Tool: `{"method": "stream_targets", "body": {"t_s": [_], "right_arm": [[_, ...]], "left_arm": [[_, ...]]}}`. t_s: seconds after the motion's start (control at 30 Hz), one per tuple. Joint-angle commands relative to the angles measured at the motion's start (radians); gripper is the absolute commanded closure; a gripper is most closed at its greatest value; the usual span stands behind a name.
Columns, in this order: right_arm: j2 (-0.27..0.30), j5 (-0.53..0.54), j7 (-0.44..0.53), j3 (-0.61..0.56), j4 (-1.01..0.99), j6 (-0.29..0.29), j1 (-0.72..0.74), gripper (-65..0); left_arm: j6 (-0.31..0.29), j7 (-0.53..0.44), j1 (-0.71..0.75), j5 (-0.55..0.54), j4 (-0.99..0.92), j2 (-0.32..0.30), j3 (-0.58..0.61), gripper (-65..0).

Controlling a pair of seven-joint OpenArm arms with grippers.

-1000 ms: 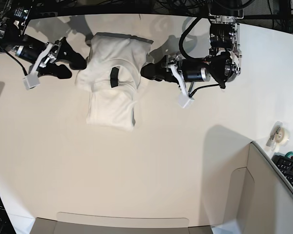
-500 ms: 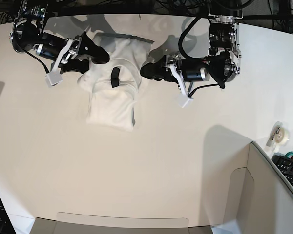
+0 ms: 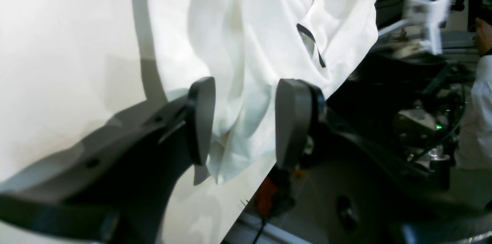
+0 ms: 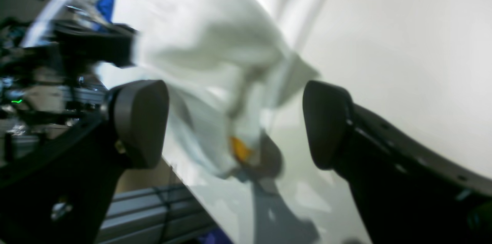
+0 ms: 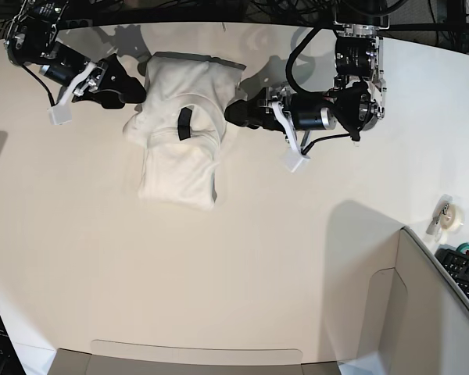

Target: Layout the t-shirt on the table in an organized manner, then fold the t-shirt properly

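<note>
Base view has the t-shirt [image 5: 181,129] bunched near the bench's [image 5: 234,266] far edge. Left gripper's [image 3: 240,121] fingers [image 3: 294,121] sit partly apart with a shirt fold between them. Right gripper's [image 4: 234,121] fingers [image 4: 140,121] are spread wide around the shirt's edge, not clamped.

The t-shirt [image 5: 180,133] lies bunched near the desk's [image 5: 242,273] far edge, its print folded out of sight; only a small orange patch shows in the right wrist view, too smeared to read. That whole view is motion-blurred. In the base view both arms' fingertips stand out against the cloth edges. A keyboard [image 5: 463,275] is cut off by the picture's right edge
</note>
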Motion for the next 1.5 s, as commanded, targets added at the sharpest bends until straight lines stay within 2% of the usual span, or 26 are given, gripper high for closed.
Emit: {"method": "stream_targets", "body": {"t_s": [0.0, 0.17, 0.4, 0.67, 1.2, 1.33, 1.4, 1.47], "right_arm": [[0.001, 0.022, 0.018, 0.006, 0.009, 0.004, 0.019, -53.8], [-0.041, 0.007, 0.018, -0.011, 0.008, 0.004, 0.045, -53.8], [-0.039, 0.064, 0.018, -0.041, 0.015, 0.004, 0.036, -53.8], [-0.039, 0.099, 0.018, -0.038, 0.155, 0.004, 0.002, -53.8], [-0.041, 0.05, 0.018, -0.03, 0.078, 0.004, 0.024, -54.1], [-0.055, 0.031, 0.018, 0.003, 0.078, 0.004, 0.025, -54.4], [-0.064, 0.031, 0.018, 0.008, 0.078, 0.004, 0.025, -56.7], [-0.062, 0.028, 0.018, 0.008, 0.078, 0.004, 0.027, -62.1]], "left_arm": [[0.002, -0.007, -0.013, -0.028, 0.014, -0.002, 0.0, -25.7], [0.002, -0.007, -0.012, -0.028, 0.014, -0.002, 0.0, -25.7], [0.002, -0.007, -0.012, -0.028, 0.014, 0.0, 0.0, -25.7], [0.002, -0.007, -0.012, -0.026, 0.014, 0.003, 0.0, -25.7], [0.002, -0.007, -0.01, -0.026, 0.014, 0.004, 0.0, -25.7], [0.002, -0.007, -0.01, -0.026, 0.014, 0.004, 0.0, -25.7], [0.002, -0.007, -0.01, -0.026, 0.014, 0.004, 0.0, -25.7], [0.002, -0.007, -0.01, -0.026, 0.014, 0.003, 0.0, -25.7]]}}
